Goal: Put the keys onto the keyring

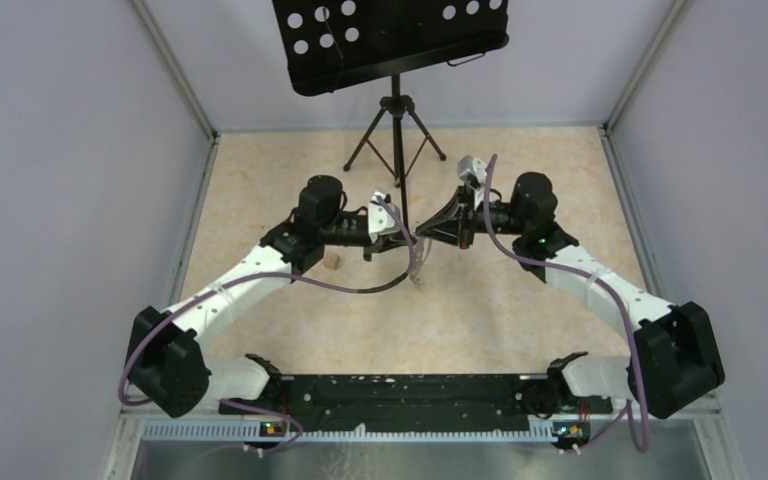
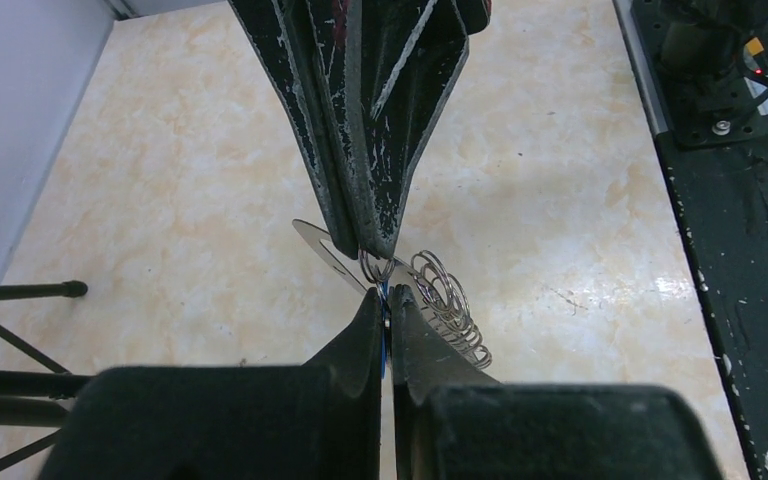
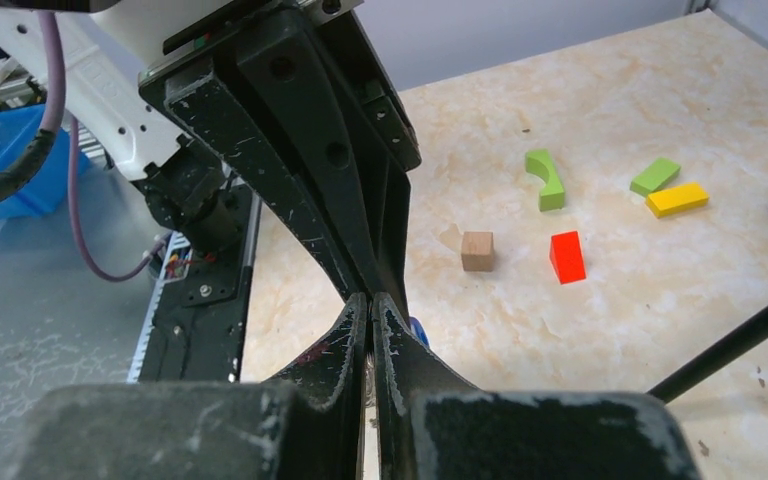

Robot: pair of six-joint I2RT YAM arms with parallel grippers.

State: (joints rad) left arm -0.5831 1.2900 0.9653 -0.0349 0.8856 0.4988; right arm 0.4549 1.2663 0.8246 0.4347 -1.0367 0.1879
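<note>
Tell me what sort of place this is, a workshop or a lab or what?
Probably a robotics lab test cell. Plain walls box in a marble-patterned tabletop. A left arm and a right arm are bolted to a rail at its near edge. Loose coloured blocks lie on it.

**Scuffed plastic, bright wire**

Left pincer (image 2: 388, 312) and right pincer (image 2: 372, 240): matt black plastic, scratched white. Keyring chain (image 2: 447, 300) and thin plate (image 2: 318, 245): shiny bare metal. Tabletop (image 2: 210, 150): smooth marbled beige, faint sheen. Cube (image 3: 477, 250): raw wood. Red block (image 3: 566, 257): smooth plastic.
</note>
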